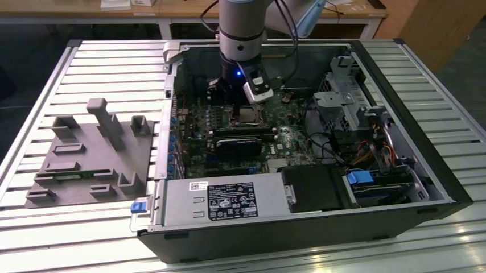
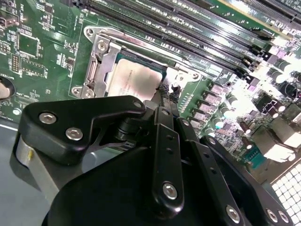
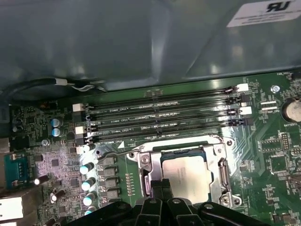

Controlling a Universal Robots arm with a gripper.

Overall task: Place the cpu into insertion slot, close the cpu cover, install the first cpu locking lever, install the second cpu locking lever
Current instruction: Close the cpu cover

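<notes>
In the exterior view, an open computer case (image 1: 425, 142) is seen lying on the slatted counter (image 1: 99, 62). The tool (image 1: 240, 102) is held low inside the case, close over the green board. The cpu (image 1: 244, 116) is seen just beside its tip, near the middle of the board.

In the second wrist view, the 2 fingers of the tool (image 2: 165, 94) are pressed together, and nothing can be seen between them. Their tips are placed at 1 side edge of the insertion slot (image 2: 141, 59). The cpu (image 2: 134, 77) is laid flat in the slot, just past the tips. The cpu cover (image 2: 104, 54) is folded down around it.

In the first wrist view, the tool (image 3: 160, 186) is found at the slot's edge, beside the cpu (image 3: 188, 172). A thin wire lever (image 3: 113, 147) is stretched along the slot edge next to the memory slots (image 3: 164, 113), crosswise to the fingers. The levers are judged to be the part being worked on.
</notes>
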